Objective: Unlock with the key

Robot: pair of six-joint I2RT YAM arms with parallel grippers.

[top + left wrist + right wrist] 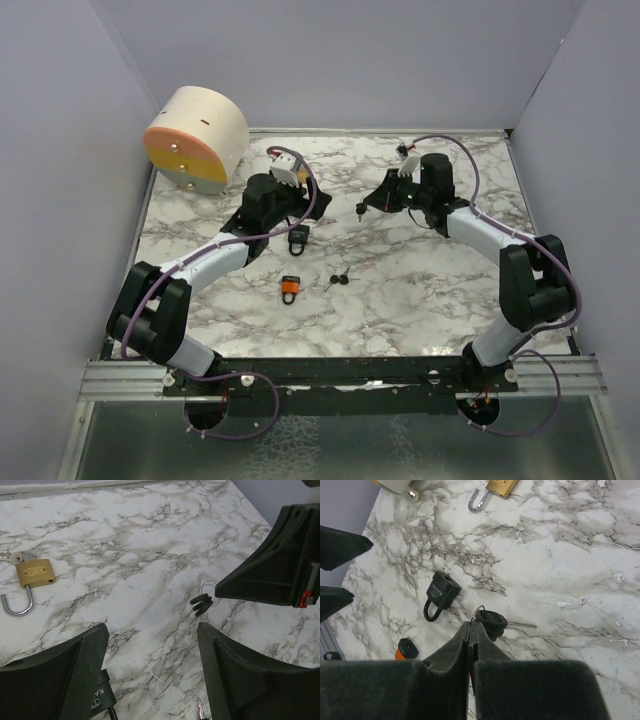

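My right gripper (pixel 471 625) is shut on the wire ring of a bunch of black-headed keys (pixel 492 620), held well above the marble; it also shows in the top view (pixel 365 207). The left wrist view shows those keys (pixel 201 603) hanging from its tip. My left gripper (pixel 152 630) is open and empty, facing the keys, and shows in the top view (pixel 297 215). A black padlock (pixel 440 594) lies shut beside its left finger (pixel 75 665). An orange padlock (pixel 290 288) lies nearer the arms. A brass padlock (pixel 34 573) lies with its shackle open.
A cream cylinder with an orange and yellow face (pixel 195 138) stands at the back left. A second pair of black keys (pixel 338 280) lies on the marble table (pixel 420 290) right of the orange padlock. A key tip (pixel 200 711) shows by my left gripper's right finger. Grey walls enclose three sides.
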